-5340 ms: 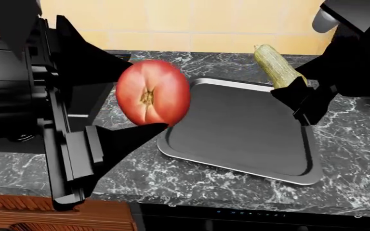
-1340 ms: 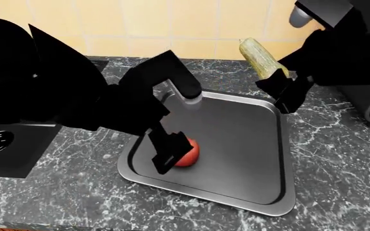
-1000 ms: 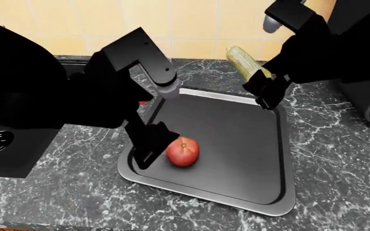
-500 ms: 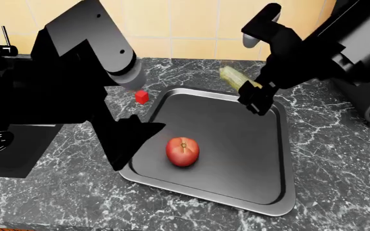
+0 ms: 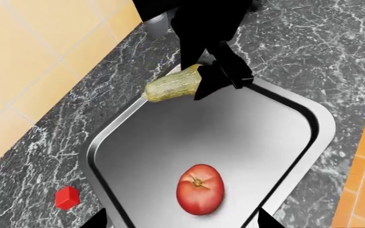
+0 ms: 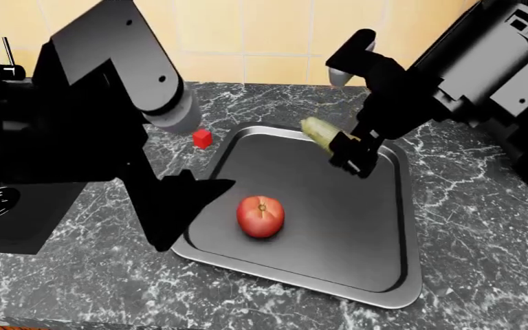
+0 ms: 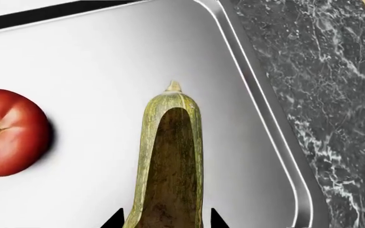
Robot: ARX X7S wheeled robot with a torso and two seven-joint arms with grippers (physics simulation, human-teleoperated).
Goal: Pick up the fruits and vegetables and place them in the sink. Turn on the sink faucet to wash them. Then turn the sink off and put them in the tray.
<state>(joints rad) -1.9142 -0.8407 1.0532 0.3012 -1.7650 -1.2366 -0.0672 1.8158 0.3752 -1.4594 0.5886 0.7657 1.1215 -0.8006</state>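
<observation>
- Right gripper (image 6: 356,152) has its jaws pinched on the squash (image 6: 317,131), holding it up over the far side of the tray (image 6: 409,227). In the right wrist view the squash (image 7: 169,161) sticks straight out from between the two finger tips, stem end pointing away, with tray floor under it.
- Left gripper (image 6: 186,206) has its jaws spread wide with nothing between them. It hangs at the tray's left rim, just beside the tomato, not touching it.
- The tomato (image 6: 260,216) sits on the tray floor, left of middle, stem scar up. From the left wrist cam you see the tomato (image 5: 200,188) lying free on the grey metal, well apart from the squash (image 5: 173,84).
- The tray (image 5: 309,118) rests flat on the dark marble counter (image 6: 484,206).
- A little red block (image 6: 203,139) sits on the counter just off the tray's far left corner.
- A sliver of the black sink (image 6: 12,220) shows at the left edge of the head view, mostly hidden behind the left arm.
</observation>
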